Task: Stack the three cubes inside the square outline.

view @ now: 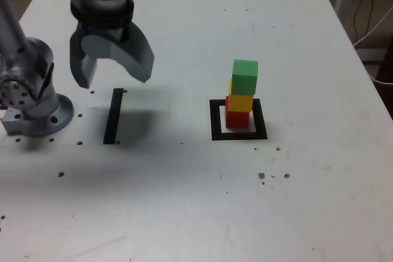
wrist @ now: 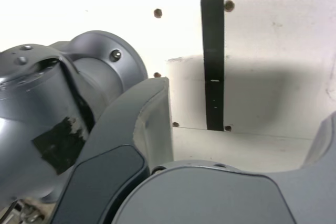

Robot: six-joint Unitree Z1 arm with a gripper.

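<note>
The cubes (view: 241, 95) stood stacked inside the outline (view: 215, 119). The tool (view: 110, 69) hung wide open, empty, well apart; best kept clear of the stack.

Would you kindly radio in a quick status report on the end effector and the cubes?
End effector open, empty, above black strip. Green cube on yellow cube on red cube, inside square outline. Nothing in the way.

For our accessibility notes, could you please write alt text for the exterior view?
A three-cube stack, red cube under yellow cube under green cube, stands inside the square outline on a white table. At the view's left, the open, empty claw hangs above a black strip.
</note>
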